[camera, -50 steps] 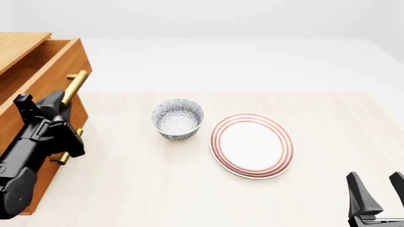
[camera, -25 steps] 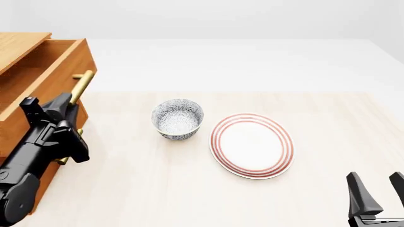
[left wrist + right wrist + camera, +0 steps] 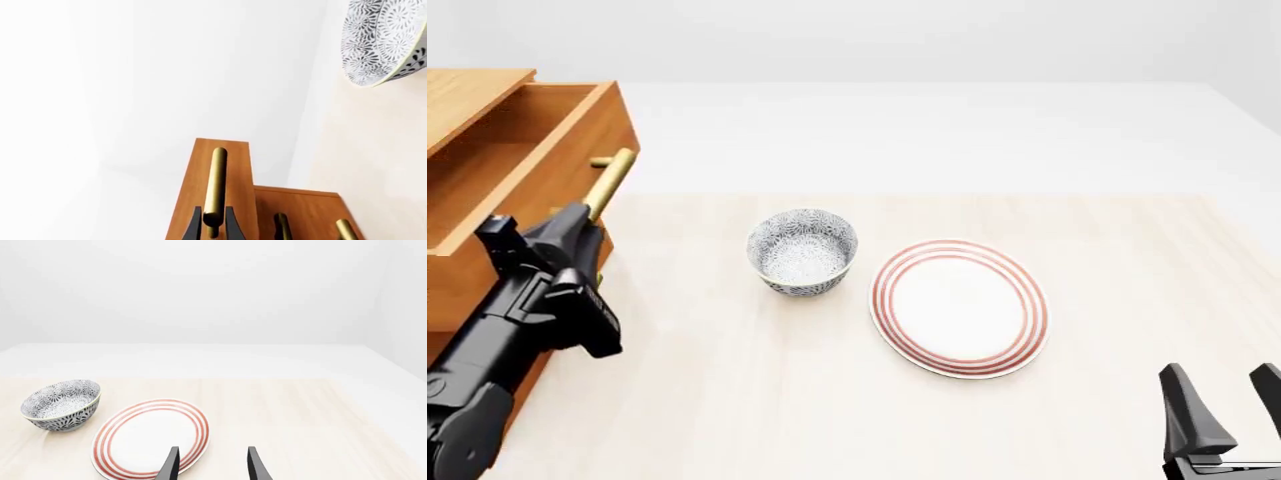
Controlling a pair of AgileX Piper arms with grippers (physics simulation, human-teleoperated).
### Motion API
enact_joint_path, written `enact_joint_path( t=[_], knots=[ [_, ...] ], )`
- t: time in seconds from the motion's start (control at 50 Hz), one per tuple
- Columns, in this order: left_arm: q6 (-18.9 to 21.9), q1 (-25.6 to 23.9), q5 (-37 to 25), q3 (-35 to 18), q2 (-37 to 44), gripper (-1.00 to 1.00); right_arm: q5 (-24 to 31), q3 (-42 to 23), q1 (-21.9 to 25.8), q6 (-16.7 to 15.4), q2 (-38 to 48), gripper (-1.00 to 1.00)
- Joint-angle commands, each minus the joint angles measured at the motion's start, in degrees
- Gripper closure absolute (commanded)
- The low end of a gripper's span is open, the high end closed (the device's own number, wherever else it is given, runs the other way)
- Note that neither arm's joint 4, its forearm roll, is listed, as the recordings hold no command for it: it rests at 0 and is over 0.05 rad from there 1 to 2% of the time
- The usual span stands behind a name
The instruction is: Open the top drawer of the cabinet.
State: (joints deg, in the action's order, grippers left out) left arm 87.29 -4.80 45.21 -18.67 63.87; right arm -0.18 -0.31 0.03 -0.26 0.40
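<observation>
Look at the top drawer (image 3: 527, 170) first. It is pulled out from the cabinet (image 3: 467, 95) at the left side of the table (image 3: 827, 400), and you can see down into its wooden box. The part of the inside that shows has nothing in it, but your left arm hides the near end.

The little bowl (image 3: 802, 250) with the blue and white pattern sits upright near the middle of the table. It looks bare inside. Just to its right lies the white plate (image 3: 960, 306) with red rings around the rim. Nothing sits on it. The bowl and the plate are close but not touching.

The drawer is orange-brown wood, like the rest of the cabinet. It has one shiny brass bar handle (image 3: 606, 185) on its front. In the left wrist view you can see that bar (image 3: 215, 185) running away from the camera, with two more brass handles (image 3: 313, 229) on the lower drawers beside it.

Your left gripper (image 3: 213, 226) has its two dark fingers (image 3: 194, 226) pressed on each side of the top handle, so it is holding the bar.

Your right gripper (image 3: 210, 462) is low at the near right corner of the table. Its fingers (image 3: 169, 464) are spread apart with nothing between them, well to the right of the plate (image 3: 150, 437).
</observation>
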Motion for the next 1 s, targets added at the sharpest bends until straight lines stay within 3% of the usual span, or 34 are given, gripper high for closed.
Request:
enact_joint_path(
  t=[0.02,0.08,0.1,0.4,0.64,0.76,0.8,0.82,1.0],
  knots=[
    [0.5,-3.2,-0.1,2.9,-2.8,1.0,0.0,0.0,0.0,0.0,0.0,-1.0],
    [0.5,-3.2,0.0,3.0,-2.8,1.0,0.0,0.0,0.0,0.0,0.0,-1.0],
    [0.4,-3.7,-0.4,3.1,-3.0,-1.0,0.0,0.0,0.0,0.0,0.0,-1.0],
    [0.1,-7.2,-2.2,3.1,-4.6,-1.0,0.0,0.0,0.0,0.0,0.0,-1.0],
    [1.6,-7.3,-3.5,5.7,-11.3,-1.0,0.0,0.0,0.0,0.0,0.0,-1.0],
    [-1.2,-8.5,-11.4,3.4,-16.8,-1.0,0.0,0.0,0.0,0.0,0.0,-1.0],
    [-3.0,-8.1,-15.0,2.5,-19.6,-1.0,0.0,0.0,0.0,0.0,0.0,-1.0],
    [-6.1,-8.4,-20.0,0.3,-21.2,-1.0,0.0,0.0,0.0,0.0,0.0,-1.0],
    [-13.0,-7.3,-28.9,-2.0,-24.9,-1.0,0.0,0.0,0.0,0.0,0.0,-1.0]
  ],
)
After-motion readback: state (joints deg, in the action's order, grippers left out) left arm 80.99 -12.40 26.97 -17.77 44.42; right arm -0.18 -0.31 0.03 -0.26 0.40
